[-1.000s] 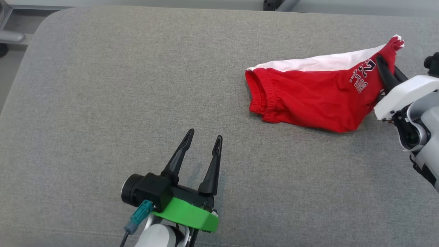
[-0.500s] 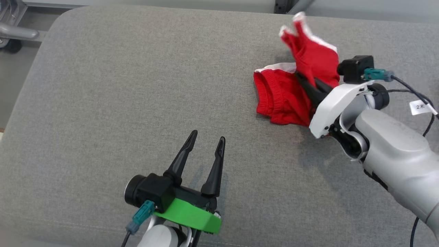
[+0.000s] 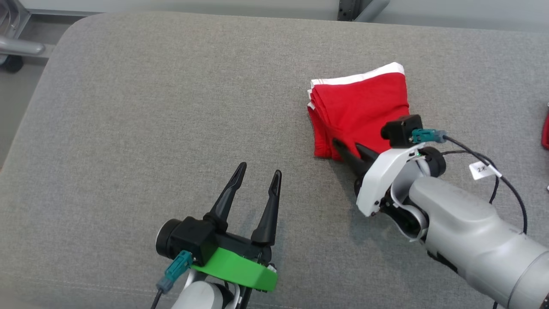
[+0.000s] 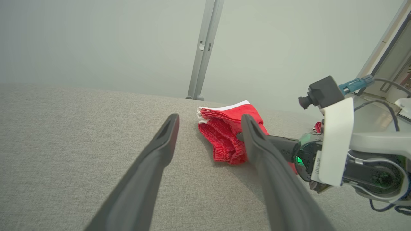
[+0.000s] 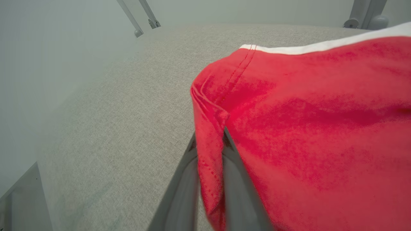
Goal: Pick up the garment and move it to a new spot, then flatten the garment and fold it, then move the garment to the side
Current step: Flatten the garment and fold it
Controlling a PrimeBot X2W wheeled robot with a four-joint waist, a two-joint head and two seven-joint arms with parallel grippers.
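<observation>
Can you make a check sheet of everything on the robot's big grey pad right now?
Surface: grey pad, flat, no stains seen.
Job's things: red shorts, folded, white band along the far edge.
Clutter: red scrap at the right edge, too little to tell.
End effectors: left end effector open, apart from the shorts; right end effector pinching the shorts' near edge.
Cables: black cable with white tag loops off the right wrist.
Surroundings: metal post behind the pad.
</observation>
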